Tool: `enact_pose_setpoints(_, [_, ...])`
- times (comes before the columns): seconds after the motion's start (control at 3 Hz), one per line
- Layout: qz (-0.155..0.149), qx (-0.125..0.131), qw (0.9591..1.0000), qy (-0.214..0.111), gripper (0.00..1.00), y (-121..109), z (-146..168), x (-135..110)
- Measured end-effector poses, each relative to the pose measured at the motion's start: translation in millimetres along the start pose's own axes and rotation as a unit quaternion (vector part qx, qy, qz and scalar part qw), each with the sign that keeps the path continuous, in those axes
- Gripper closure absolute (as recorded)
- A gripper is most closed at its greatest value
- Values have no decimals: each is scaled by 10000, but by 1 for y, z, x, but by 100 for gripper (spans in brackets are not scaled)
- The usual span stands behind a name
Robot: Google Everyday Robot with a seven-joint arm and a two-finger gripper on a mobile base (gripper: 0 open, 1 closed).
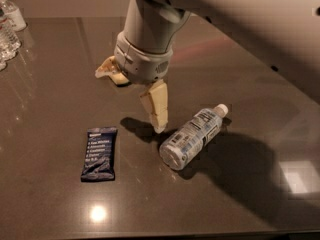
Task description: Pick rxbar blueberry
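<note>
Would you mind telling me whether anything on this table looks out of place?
The water bottle lies on its side, right of the rxbar blueberry, which lies flat. The gripper hovers between them, jaws open.
</note>
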State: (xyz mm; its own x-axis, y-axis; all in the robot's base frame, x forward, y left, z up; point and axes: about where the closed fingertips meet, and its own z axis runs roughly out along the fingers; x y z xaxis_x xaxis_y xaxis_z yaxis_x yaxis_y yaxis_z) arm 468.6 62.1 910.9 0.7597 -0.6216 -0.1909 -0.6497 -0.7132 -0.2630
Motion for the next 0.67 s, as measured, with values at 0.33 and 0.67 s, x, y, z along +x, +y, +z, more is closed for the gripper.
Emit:
enact_pose_setpoints(0.33, [-586,-152,9982,3,0,-7,17,-14])
enact_pose_setpoints(0.67, [-1050,-337,9939,-1,0,-10,33,-27])
